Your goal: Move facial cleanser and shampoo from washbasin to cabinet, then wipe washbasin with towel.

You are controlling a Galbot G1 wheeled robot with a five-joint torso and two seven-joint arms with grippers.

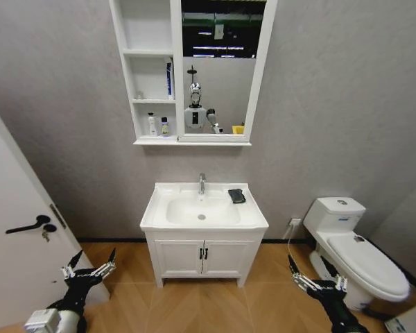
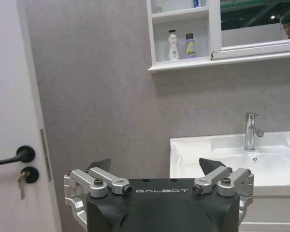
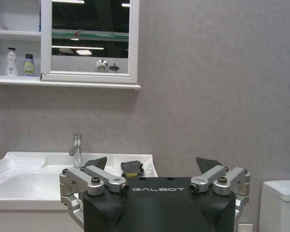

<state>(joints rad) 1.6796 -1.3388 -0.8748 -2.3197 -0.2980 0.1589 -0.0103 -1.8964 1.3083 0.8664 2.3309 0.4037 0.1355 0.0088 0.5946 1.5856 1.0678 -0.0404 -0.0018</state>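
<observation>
The washbasin (image 1: 215, 220) stands centred ahead, its bowl bare, with the dark towel (image 1: 236, 196) folded on its right rim beside the tap (image 1: 202, 183). Above it hangs the cabinet (image 1: 177, 69). In its lowest niche stand a white bottle (image 1: 152, 125) and a purple bottle (image 1: 165, 127); I cannot tell which is the facial cleanser and which the shampoo. My left gripper (image 1: 90, 269) is low at the left, open and holding nothing, far from the basin. My right gripper (image 1: 315, 277) is low at the right, also open and holding nothing. The towel (image 3: 132, 168) also shows just beyond the right fingers.
A white door with a dark handle (image 1: 29, 225) is close on the left. A white toilet (image 1: 353, 250) stands at the right, near my right arm. The two-door vanity (image 1: 202, 258) sits under the basin. A blue item (image 1: 169, 78) is in the middle niche.
</observation>
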